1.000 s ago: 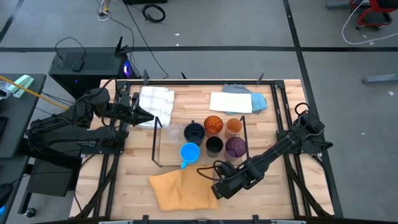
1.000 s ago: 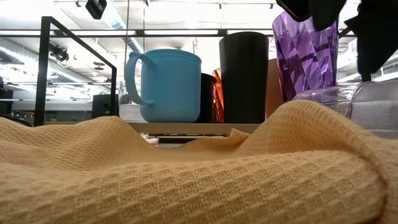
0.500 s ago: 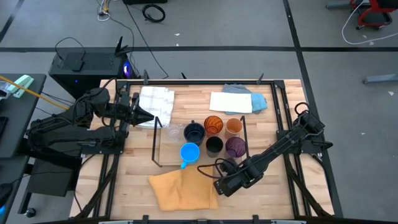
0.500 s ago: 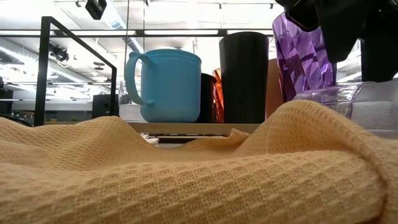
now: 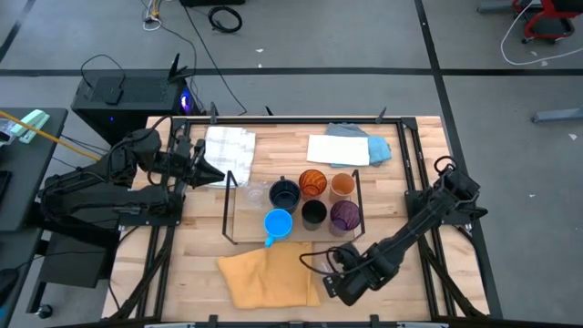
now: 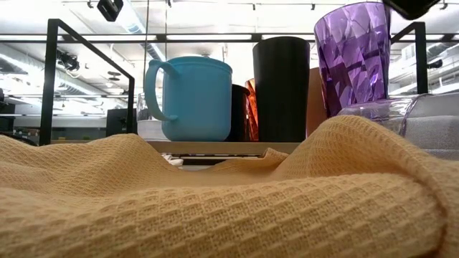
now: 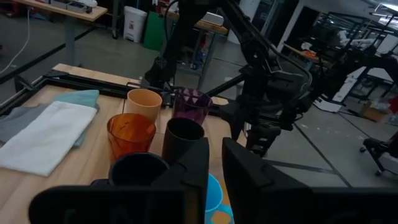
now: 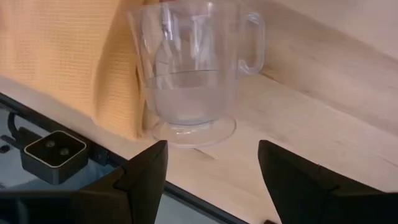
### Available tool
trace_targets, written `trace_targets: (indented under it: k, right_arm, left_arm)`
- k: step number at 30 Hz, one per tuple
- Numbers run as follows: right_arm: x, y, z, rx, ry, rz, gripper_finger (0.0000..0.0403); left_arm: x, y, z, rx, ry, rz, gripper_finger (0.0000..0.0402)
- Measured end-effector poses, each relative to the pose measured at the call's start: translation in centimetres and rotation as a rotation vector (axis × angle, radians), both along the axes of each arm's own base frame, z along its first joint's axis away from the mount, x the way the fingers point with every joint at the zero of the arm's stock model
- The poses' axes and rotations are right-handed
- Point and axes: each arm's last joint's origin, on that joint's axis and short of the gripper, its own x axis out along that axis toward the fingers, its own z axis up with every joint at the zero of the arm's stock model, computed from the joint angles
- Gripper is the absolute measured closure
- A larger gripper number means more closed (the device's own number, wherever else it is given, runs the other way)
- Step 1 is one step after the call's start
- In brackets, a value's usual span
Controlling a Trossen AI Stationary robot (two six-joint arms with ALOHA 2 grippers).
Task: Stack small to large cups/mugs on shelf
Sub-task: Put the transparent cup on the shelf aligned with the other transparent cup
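Clear glass is what the right tool (image 8: 211,171) is lined up on: a see-through handled mug (image 8: 189,65) sitting on the worktop (image 5: 419,155) right against the edge of the yellow waffle cloth (image 5: 266,278), lower middle of the high view. The fingers are spread wide with nothing between them, hanging just short of the mug's foot.

On the shelf (image 5: 244,217), centre of the high view, stand the bright blue mug (image 5: 277,223), navy mug (image 5: 284,193), black cup (image 5: 313,212), purple cup (image 5: 344,215) and two orange cups (image 5: 312,182). There may be a small clear glass left of the navy mug, but it's hard to make out.

The left tool (image 7: 214,171) hangs over the upper left of the worktop near the white cloth (image 5: 226,143), fingers nearly closed and empty as far as I can see.

If I were doing the pick, I'd come in level so both fingers straddle the mug body, not the handle, which sticks out to one side. Keep the cloth-side finger from snagging the fabric, since it's touching the glass there. Grip around mid height, above the flared foot, close gently because glass is slick, then lift straight up before heading for the shelf.
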Motion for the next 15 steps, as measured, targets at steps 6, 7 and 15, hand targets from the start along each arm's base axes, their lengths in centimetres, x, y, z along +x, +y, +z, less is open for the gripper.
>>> trace_targets:
  k: [6,7,15]
  right_arm:
    - [-0.43,0.13,-0.06,-0.023,0.012,-0.016,0.0147]
    - [-0.5,0.05,-0.08,-0.031,0.02,-0.017,0.0147]
    - [-0.09,-0.33,-0.86,-0.063,0.041,-0.033,0.0147]
  left_arm:
    - [0.0,0.0,0.0,0.0,0.0,0.0,0.0345]
    - [0.0,0.0,0.0,0.001,-0.001,0.0,0.0346]
    - [0.0,0.0,0.01,0.0,-0.001,0.0,0.0347]
